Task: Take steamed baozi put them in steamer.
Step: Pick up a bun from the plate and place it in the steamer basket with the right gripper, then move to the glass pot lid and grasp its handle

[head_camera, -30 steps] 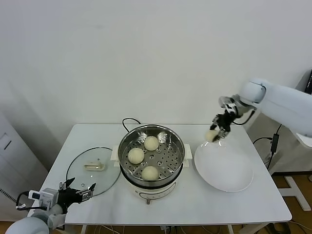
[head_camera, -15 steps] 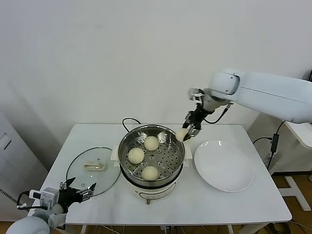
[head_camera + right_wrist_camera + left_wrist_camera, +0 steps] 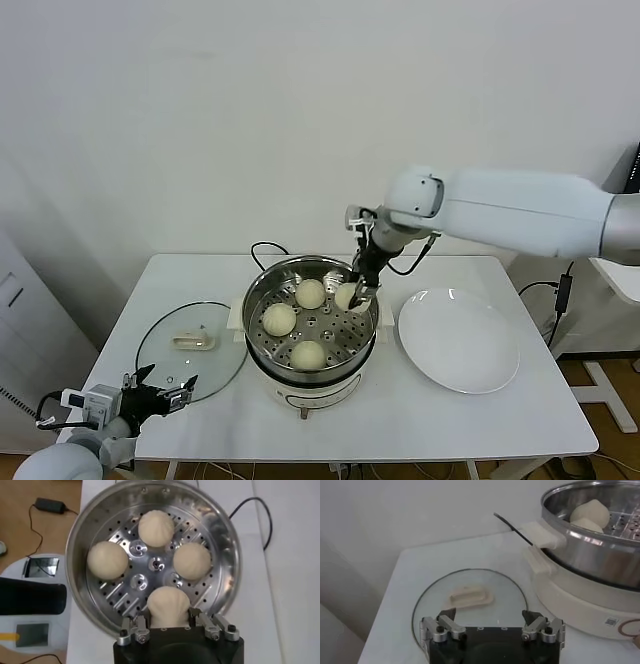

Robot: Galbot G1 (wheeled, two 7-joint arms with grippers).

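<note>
Baozi number four (image 3: 347,296) hangs pinched in my right gripper (image 3: 357,291), low over the steamer (image 3: 310,325) on its plate-side half, in the head view. Three more buns sit on the perforated tray, and the white plate (image 3: 459,340) beside the pot lies bare. My left gripper (image 3: 158,393) is parked at the table's near-left corner, by the glass lid (image 3: 192,346).

From the left wrist, that gripper (image 3: 493,626) stands spread wide, holding nothing, the lid (image 3: 470,600) just ahead of it and the steamer wall (image 3: 590,545) off to one side.

From the right wrist, the jaws are closed on the held bun (image 3: 168,607) across its sides — it hovers over the one free quarter of the tray (image 3: 145,582).

I judge the dough soft, light and easily dented — possibly a little tacky at the pads, so it may cling on release. A gentle hold across the widest part suits it; squeezing harder would crush it.
</note>
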